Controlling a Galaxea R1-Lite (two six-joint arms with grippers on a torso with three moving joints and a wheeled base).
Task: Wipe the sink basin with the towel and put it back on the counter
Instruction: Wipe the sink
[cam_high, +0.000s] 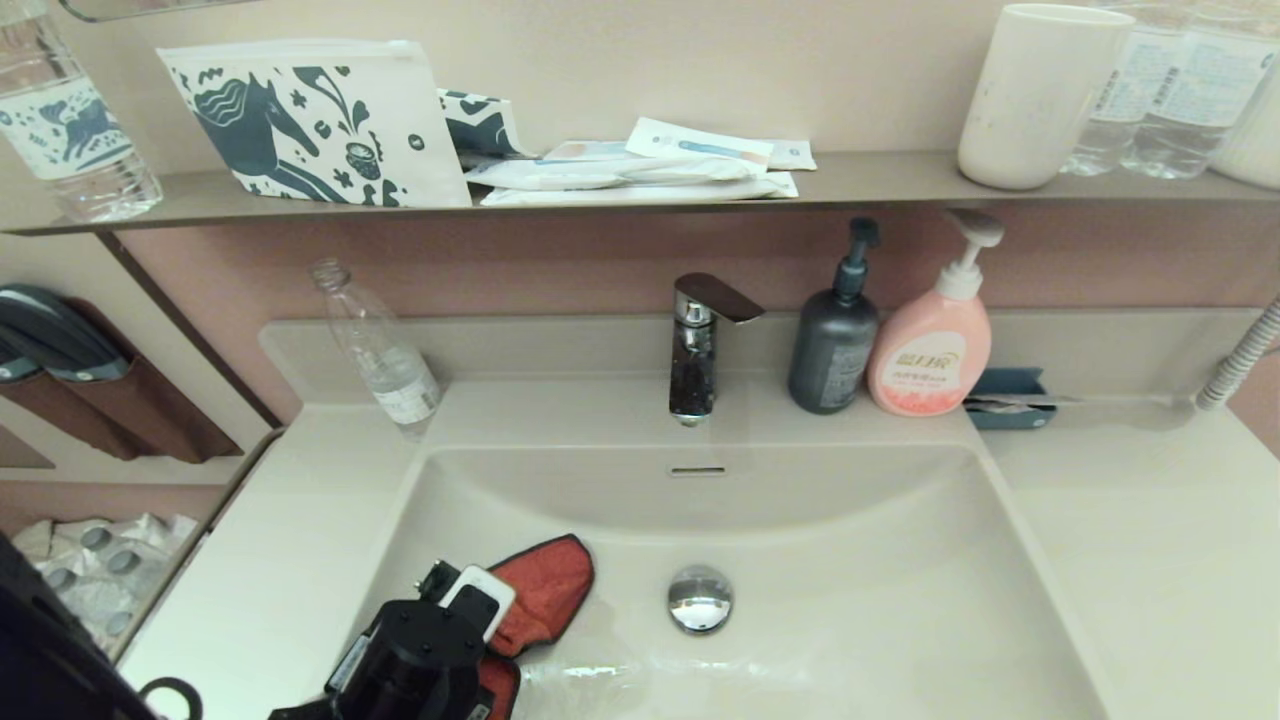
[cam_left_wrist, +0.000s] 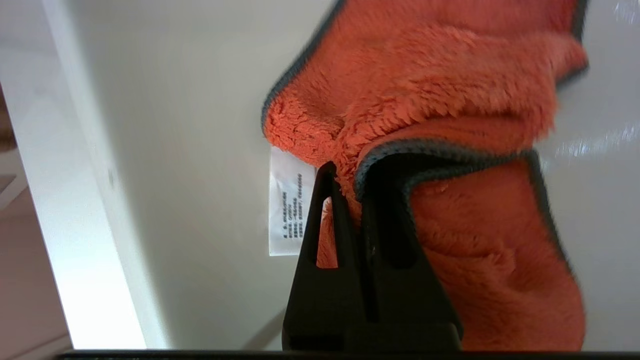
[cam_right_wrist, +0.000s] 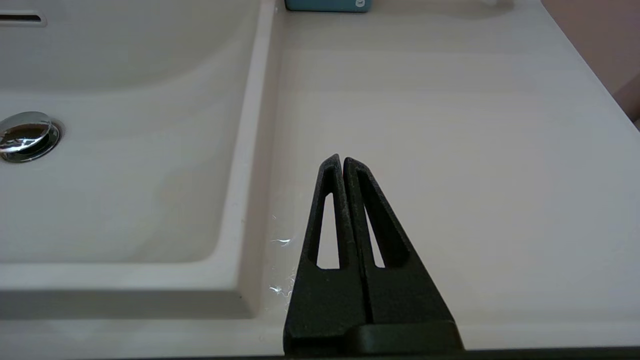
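**Orange towel pinned low in the basin's left side, drain off to its right**

Orange-red terry shows in the head view on the left floor of the sink basin (cam_high: 860, 560), where the towel (cam_high: 540, 590) lies bunched under the left gripper (cam_high: 478, 612). The cloth's free flap reaches away from the fingers toward the faucet (cam_high: 700, 345) side and the chrome drain stopper (cam_high: 700, 598), which sits near the towel's right edge but apart from it. A wet streak glints on the basin floor in front of the drain. The nearest flat tabletop (cam_high: 270, 560) lies just left of the arm, over the basin rim, so the left arm is plainly the nearer one both for wiping and for setting the cloth back. The right arm does not appear in this view.

From the left wrist, the left gripper's fingers (cam_left_wrist: 332, 210) are pressed together on a fold of the towel (cam_left_wrist: 450, 100), its dark edging (cam_left_wrist: 450, 152) running right at the fingertips and a white care label (cam_left_wrist: 285, 200) hanging beside them. Most of the cloth lies ahead of the fingers, loosely folded on the glossy basin floor.

From the right wrist, the right gripper (cam_right_wrist: 343, 165) has its fingers closed on nothing, parked over the right-hand tabletop (cam_right_wrist: 450, 125), just outside the basin rim and well apart from the towel; the drain stopper (cam_right_wrist: 25, 135) lies across the bowl from it.
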